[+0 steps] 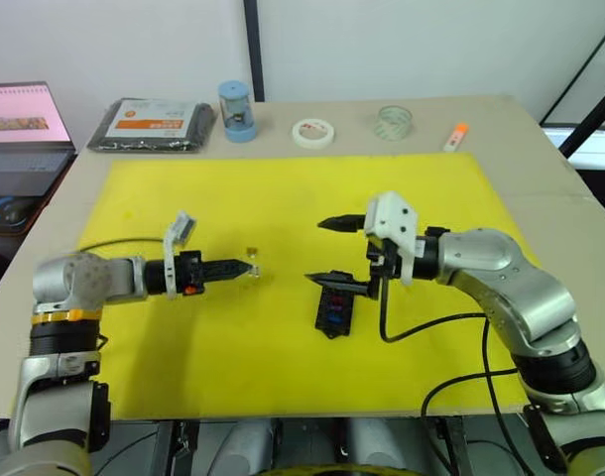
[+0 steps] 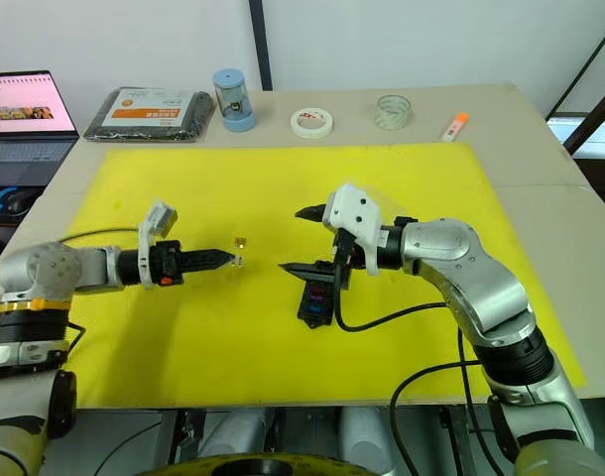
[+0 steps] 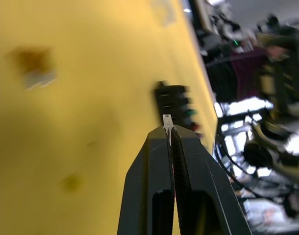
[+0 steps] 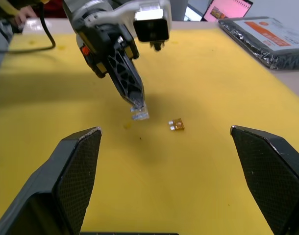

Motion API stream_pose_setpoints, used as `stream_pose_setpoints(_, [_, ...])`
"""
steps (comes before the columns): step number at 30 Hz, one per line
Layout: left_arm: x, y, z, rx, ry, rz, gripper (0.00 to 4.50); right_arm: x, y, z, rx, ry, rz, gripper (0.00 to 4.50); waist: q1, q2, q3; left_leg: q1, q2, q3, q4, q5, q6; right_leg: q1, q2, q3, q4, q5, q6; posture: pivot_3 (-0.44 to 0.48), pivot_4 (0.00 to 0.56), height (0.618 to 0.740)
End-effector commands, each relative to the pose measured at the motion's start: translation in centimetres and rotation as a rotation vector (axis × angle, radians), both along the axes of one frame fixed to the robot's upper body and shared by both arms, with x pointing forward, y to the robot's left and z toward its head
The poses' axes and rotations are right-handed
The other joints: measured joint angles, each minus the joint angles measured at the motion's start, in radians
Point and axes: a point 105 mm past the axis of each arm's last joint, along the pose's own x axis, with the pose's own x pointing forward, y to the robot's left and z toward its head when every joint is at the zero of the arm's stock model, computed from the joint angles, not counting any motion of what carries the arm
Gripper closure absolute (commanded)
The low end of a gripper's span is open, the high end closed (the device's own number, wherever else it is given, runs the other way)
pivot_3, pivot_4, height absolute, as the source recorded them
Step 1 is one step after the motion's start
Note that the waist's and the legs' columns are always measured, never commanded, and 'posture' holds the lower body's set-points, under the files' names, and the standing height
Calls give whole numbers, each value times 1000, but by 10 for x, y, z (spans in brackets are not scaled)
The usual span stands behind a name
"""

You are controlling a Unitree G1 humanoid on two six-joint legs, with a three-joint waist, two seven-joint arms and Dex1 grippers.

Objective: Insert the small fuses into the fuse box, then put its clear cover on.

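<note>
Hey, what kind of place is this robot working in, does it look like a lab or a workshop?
Probably a robotics lab or test bench: a yellow mat over a beige tabletop, an open laptop beside it, and rolls of tape lined along the back edge.

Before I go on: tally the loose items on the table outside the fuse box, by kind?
Fuses: 2, amber fuse on the yellow mat, pale fuse in the left tool
Tape rolls: 2, white roll, clear roll
Black packet: 1
Blue canister: 1
Orange-capped marker: 1
Clear cover: 1
Total: 8
</note>
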Motion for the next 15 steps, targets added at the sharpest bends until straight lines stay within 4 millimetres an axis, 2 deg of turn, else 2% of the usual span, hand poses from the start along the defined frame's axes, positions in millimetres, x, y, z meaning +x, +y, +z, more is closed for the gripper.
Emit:
stream_pose_setpoints(1, [-11,-23,42,-13,-282,-135,4491,-3,-6,16,34,32,5,0,1,0,0,0,0,0,0,0,0,0,0,0,0,0,0,0,150,740])
stream_pose_setpoints(4, [-18,-33,51,15,-449,-202,4491,-6,-11,16,11,76,18,0,-2,0,0,1,0,0,-1,0,0,0,0,0,-1,0,0,0,150,740])
stream_pose_setpoints(8, [-17,-43,44,156,-771,-290,4491,-5,-17,16,-47,98,37,0,-5,1,0,0,1,1,-1,0,0,0,0,0,-1,0,0,0,150,740])
stream_pose_setpoints(11, [-16,-49,43,153,-879,-297,4500,-8,-14,17,-53,92,72,600,-2,0,0,1,1,2,-1,0,0,0,0,0,-1,0,-1,0,150,740])
stream_pose_setpoints(14, [-18,-53,41,142,-920,-315,4500,-4,-8,17,-60,46,50,1623,0,0,1,0,1,1,0,0,1,0,0,0,-2,0,0,0,150,740])
stream_pose_setpoints(15, [-19,-54,41,138,-930,-315,4500,-5,-5,16,-60,39,53,1623,0,0,1,0,1,2,0,-1,1,0,0,0,-2,0,0,0,150,740])
